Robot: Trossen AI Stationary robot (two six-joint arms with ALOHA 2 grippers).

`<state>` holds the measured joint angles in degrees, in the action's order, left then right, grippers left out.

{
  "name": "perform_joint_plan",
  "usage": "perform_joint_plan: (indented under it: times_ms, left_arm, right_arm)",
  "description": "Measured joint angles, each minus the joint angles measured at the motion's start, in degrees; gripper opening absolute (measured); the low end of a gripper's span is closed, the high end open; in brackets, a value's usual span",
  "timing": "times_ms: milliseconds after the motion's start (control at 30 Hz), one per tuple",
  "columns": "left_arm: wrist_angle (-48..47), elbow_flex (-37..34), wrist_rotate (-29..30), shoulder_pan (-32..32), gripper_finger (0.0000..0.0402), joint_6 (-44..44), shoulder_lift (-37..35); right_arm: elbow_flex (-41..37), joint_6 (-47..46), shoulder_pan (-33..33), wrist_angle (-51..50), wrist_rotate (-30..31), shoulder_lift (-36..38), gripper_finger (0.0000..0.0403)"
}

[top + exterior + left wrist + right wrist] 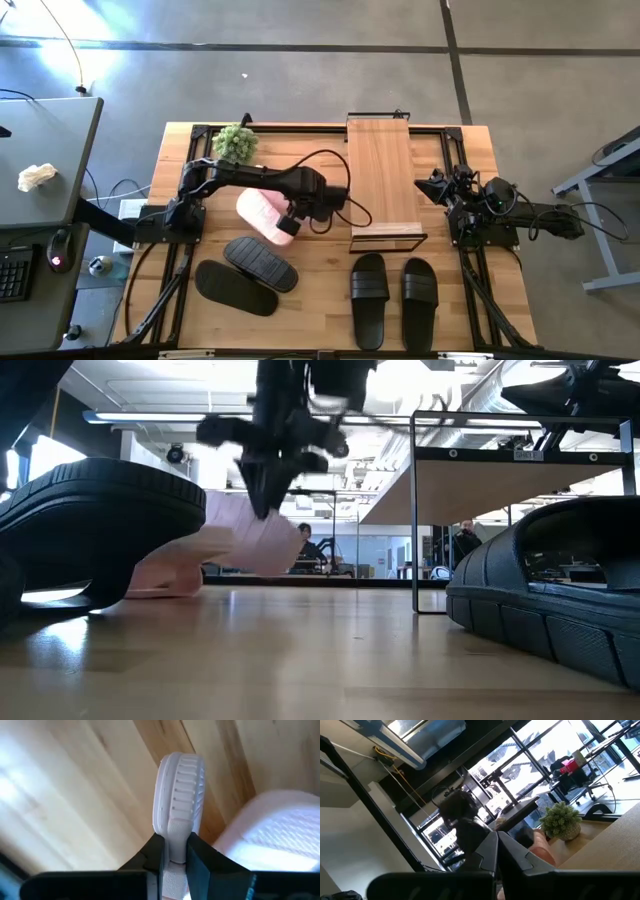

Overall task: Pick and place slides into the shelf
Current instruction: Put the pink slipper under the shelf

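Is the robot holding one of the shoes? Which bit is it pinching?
Yes. The left gripper pinches a pale pink ribbed slide by its edge, one finger each side. The right gripper is shut, holding nothing.

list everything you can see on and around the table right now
pink slides: at least one visible, pale pink, left of the shelf, pinched on edge by the left gripper; second pink shape beside it in left wrist view
black slides: four; two overlapping at front left, two side by side at front right
shelf: one, light-wood top, black wire frame, table centre-right
plant: one, green, back left
table: one, light wood
left gripper: shut on a pink slide
right gripper: shut, empty, right of the shelf
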<state>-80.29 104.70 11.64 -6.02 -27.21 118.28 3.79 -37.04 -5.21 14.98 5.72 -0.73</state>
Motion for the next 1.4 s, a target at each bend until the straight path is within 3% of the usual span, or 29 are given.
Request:
perform_joint_plan:
  times_ms: [433, 533, 700, 867, 1200, 1400]
  left_arm:
    - [-6.3, 30.5, 4.8, 7.3, 0.0036, 9.0, -0.4]
    - [-1.5, 26.7, 7.2, 9.3, 0.0035, 9.5, -5.4]
    - [1.2, 26.7, 11.9, 13.1, 0.0035, 12.7, -10.3]
    - [9.2, 26.7, 14.1, 16.7, 0.0035, 12.5, -14.3]
    - [31.0, 26.7, 12.7, 23.6, 0.0034, -0.8, -18.5]
    - [39.0, 26.7, 5.5, 26.2, 0.0034, -6.7, -19.3]
  right_arm:
    - [0.0, 1.3, 0.0, 6.1, -0.1, 0.0, 0.0000]
    - [0.3, 1.0, 0.0, 6.9, -0.2, 0.0, 0.0000]
    - [4.7, 0.9, 0.0, 3.3, -2.6, -1.2, 0.0004]
    - [12.0, -0.3, 0.0, -4.1, -5.5, -4.2, 0.0034]
    - [28.1, -11.9, 0.0, -11.4, -21.5, -20.5, 0.0097]
    - [36.0, -22.1, 0.0, -11.5, -37.3, -32.4, 0.0102]
